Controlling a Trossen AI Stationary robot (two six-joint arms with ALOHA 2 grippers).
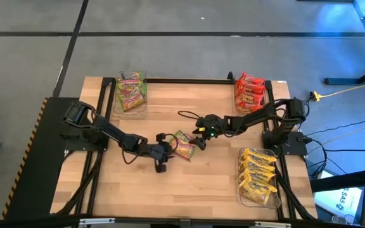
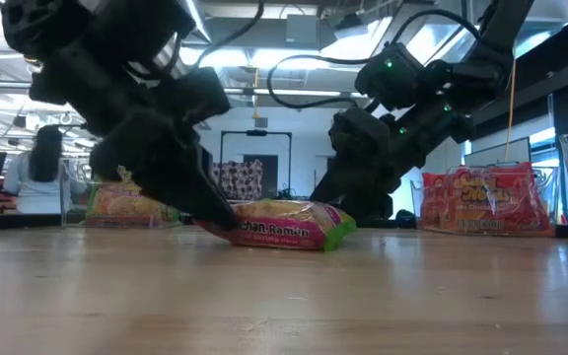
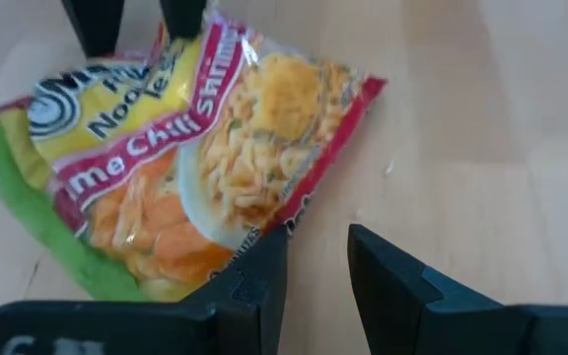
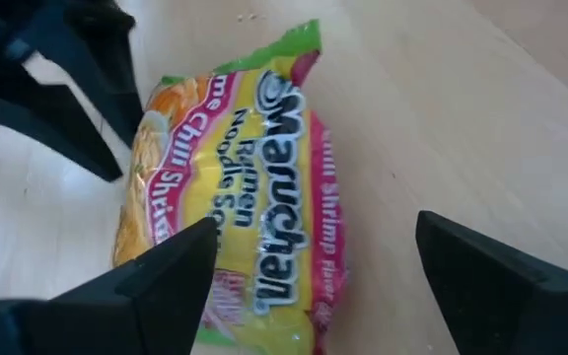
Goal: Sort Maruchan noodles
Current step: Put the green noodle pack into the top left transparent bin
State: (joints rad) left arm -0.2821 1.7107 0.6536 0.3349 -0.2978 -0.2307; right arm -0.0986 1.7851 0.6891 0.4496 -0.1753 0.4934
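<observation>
Wooden tabletop, mid-span: one green-pink Maruchan packet lying flat between both arms. Left pincer touching its near edge, fingers only narrowly apart, gripping nothing yet. Right pincer over the far end, spread wide around the packet, also empty. Green-pink bin at back left, red bin back right, yellow bin front right. Risks, probably: crinkly film slipping, fingers colliding, packet shoved aside rather than lifted.

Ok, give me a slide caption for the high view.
Both grippers, left and right, flank a green-pink packet mid-table.
</observation>
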